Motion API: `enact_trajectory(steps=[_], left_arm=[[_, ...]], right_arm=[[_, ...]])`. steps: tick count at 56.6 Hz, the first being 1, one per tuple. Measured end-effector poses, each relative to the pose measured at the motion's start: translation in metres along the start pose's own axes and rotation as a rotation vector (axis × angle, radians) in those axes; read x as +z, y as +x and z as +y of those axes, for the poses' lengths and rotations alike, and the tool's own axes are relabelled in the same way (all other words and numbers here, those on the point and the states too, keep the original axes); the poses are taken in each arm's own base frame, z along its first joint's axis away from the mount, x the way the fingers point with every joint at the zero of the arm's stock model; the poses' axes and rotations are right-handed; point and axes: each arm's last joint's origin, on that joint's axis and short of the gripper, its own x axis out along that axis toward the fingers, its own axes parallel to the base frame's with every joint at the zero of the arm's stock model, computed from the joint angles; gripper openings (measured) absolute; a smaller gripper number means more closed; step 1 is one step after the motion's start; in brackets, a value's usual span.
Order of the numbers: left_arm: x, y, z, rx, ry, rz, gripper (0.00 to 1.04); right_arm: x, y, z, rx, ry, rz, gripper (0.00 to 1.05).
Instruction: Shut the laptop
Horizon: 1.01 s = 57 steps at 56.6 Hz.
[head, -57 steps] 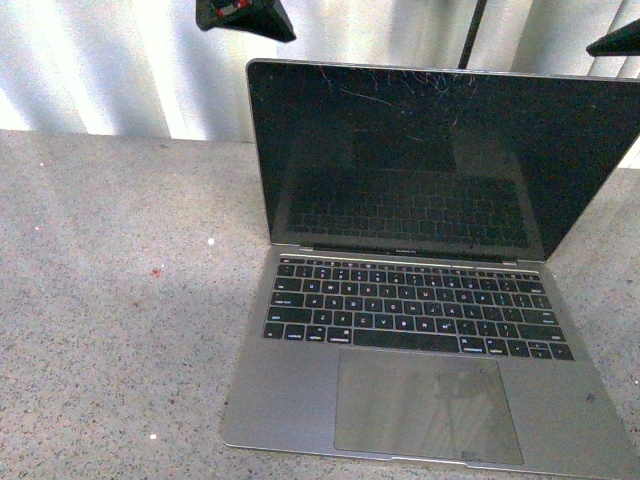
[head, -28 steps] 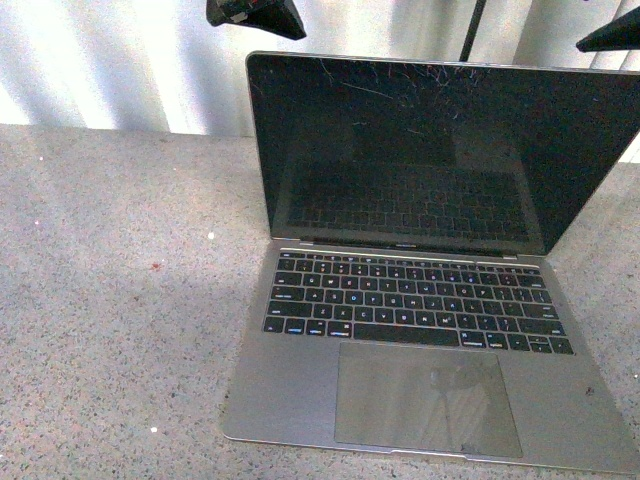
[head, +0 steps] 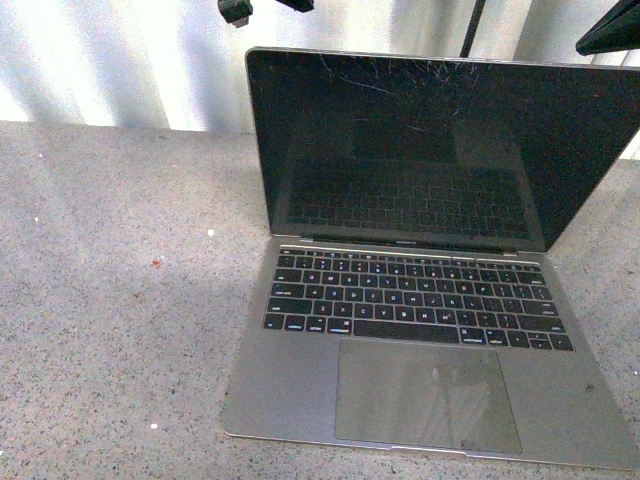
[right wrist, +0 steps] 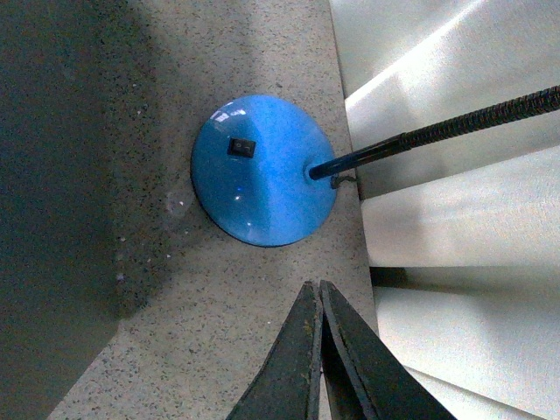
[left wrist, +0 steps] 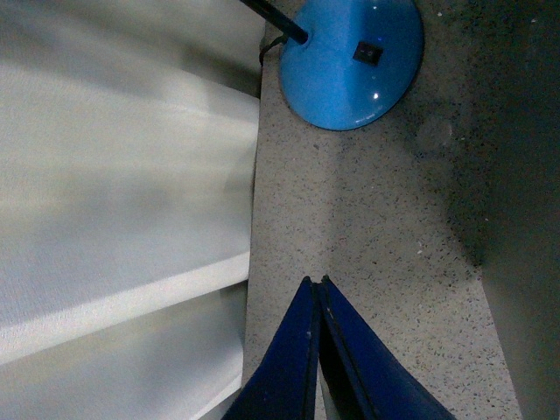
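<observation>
The laptop (head: pixel 420 270) sits open on the speckled table (head: pixel 110 300), near and right of centre, with its scratched black screen upright. Both grippers are over the far side behind the screen, near a blue lamp base (right wrist: pixel 262 171). The left gripper (left wrist: pixel 315 289) and right gripper (right wrist: pixel 318 290) each have their fingers pressed together, holding nothing.

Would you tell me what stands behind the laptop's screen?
A blue lamp base sits on the counter behind the screen. From the front the screen hides it; only its black stem shows.
</observation>
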Motion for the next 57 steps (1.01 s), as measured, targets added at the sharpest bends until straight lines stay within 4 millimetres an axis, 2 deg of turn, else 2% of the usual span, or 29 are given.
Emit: enact_trajectory(steps=[36, 57], left_arm=[[0.009, 0.018, -0.025, -0.084, 0.091, -0.017, 0.04], [0.017, 0.018, -0.037, -0.139, 0.119, -0.031, 0.04]], right_arm=[[0.013, 0.021, 0.023, 0.148, 0.013, 0.024, 0.03], [0.027, 0.026, 0.035, 0.242, 0.042, 0.039, 0.03]])
